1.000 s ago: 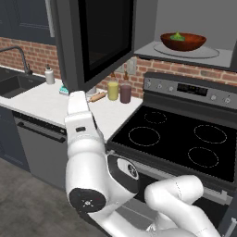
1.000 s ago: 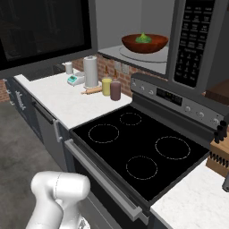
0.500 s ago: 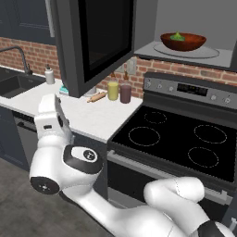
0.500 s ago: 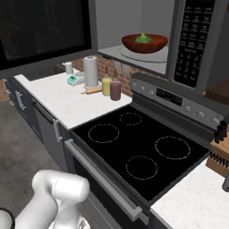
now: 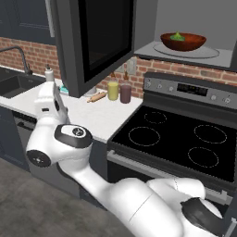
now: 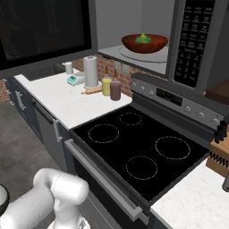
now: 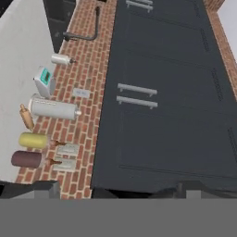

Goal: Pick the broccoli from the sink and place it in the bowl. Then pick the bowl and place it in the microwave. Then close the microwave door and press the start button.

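Note:
The reddish-brown bowl [image 5: 183, 41] [image 6: 144, 43] stands inside the open microwave [image 6: 194, 40] above the stove, with the green broccoli [image 5: 177, 36] [image 6: 143, 38] lying in it. The microwave door [image 5: 99, 41] [image 6: 44, 31] hangs swung wide open to the left. The dark sink [image 5: 14, 85] [image 7: 58, 9] lies at the far left of the counter. My arm is stretched out at the left, in front of the counter, well away from the bowl. My gripper [image 7: 115, 190] is open and holds nothing, facing the brick wall and dark upper cabinets.
A black stove [image 5: 178, 139] sits below the microwave. On the white counter [image 6: 62, 100] stand a yellow bottle [image 5: 113, 90], a dark bottle [image 5: 125, 93], a rolling pin [image 5: 97, 96] and a paper towel roll [image 6: 91, 71]. A knife block [image 6: 219, 150] stands at the right.
My arm has risen, stretched out and swung left toward the sink end of the counter. The bowl, the broccoli and the microwave door have stayed put.

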{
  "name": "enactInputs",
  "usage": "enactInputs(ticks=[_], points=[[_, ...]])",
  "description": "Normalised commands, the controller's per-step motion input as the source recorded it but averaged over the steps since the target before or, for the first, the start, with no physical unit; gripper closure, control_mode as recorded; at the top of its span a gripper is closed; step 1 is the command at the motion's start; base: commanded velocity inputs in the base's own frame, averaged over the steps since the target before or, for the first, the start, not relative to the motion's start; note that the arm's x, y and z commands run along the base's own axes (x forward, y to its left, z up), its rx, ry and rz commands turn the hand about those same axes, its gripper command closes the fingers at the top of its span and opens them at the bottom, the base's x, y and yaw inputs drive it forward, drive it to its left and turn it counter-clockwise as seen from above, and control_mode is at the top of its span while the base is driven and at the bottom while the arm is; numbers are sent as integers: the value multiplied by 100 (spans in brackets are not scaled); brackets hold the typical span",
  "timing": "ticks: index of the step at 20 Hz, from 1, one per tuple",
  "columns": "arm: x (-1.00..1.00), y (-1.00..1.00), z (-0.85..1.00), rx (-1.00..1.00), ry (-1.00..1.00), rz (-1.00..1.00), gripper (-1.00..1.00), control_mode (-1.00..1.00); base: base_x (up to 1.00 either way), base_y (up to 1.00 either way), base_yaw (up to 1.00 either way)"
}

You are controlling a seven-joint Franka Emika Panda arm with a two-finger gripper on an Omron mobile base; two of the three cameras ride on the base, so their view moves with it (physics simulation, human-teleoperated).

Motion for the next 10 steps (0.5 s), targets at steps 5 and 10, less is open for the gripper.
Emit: enactInputs(ticks=[5, 10], points=[[75, -12, 0, 0, 0, 0, -100, -100, 0, 0, 0], [51, -2, 0, 0, -7, -1, -100, -100, 0, 0, 0]])
